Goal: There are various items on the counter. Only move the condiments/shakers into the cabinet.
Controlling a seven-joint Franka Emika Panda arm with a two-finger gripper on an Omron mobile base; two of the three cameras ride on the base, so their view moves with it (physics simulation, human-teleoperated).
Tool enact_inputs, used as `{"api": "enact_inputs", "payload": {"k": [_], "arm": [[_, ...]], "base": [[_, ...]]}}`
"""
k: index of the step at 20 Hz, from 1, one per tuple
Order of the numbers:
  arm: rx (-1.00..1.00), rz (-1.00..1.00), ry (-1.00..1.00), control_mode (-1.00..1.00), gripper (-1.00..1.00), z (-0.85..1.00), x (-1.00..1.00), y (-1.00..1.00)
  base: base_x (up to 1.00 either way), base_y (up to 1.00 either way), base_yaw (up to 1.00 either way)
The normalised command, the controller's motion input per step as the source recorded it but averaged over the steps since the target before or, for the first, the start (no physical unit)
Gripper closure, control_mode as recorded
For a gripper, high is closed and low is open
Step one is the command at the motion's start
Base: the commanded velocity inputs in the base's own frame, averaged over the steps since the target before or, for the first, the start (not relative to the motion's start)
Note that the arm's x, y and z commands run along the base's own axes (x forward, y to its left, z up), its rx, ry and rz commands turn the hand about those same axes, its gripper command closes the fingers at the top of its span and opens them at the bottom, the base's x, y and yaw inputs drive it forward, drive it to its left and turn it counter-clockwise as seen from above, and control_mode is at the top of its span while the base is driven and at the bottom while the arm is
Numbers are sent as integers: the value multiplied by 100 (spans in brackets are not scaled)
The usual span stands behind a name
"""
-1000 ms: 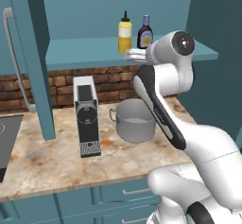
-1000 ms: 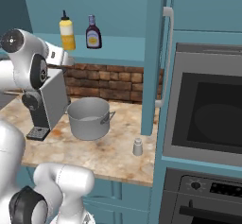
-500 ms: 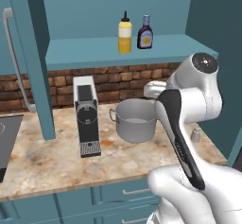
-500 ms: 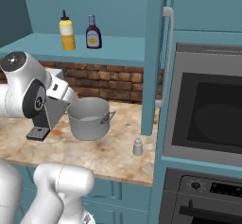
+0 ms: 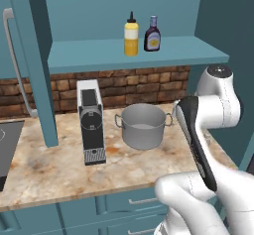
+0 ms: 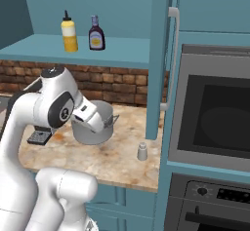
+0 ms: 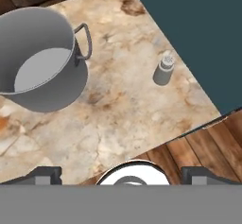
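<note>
Arm swung down off the shelf; claw wide open, empty, above shaker right of pot: last condiment.

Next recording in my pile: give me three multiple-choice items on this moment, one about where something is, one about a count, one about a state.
1. Where is the small grey-white shaker?
A. On the cabinet shelf
B. On the counter, right of the steel pot
C. Inside the pot

2. How many bottles stand on the cabinet shelf?
A. None
B. Two
C. Four

3. What state is the hand in?
A. Open, holding nothing
B. Shut on the shaker
C. Shut on a pot handle

Answers:
1 B: the right base view shows it alone on the marbled stone near the tall cabinet side.
2 B: the yellow squeeze bottle and the dark brown sauce bottle stand side by side.
3 A: in the hand view the fingertips sit wide apart at the bottom, with the shaker lying well ahead, untouched.
</note>
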Motion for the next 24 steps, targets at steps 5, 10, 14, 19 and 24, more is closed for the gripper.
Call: {"api": "enact_inputs", "payload": {"k": [5, 10, 14, 19, 24], "arm": [[0, 0, 11, -100, -100, -18, 44, -52], [0, 0, 5, -100, -100, -32, 25, -52], [0, 0, 0, -100, -100, -51, 4, -60], [0, 0, 0, -100, -100, -40, 1, -48], [-4, 1, -9, -100, -100, -31, 5, -16]], "base": [[0, 0, 0], [0, 0, 0], [0, 0, 0], [0, 0, 0], [0, 0, 0]]}}
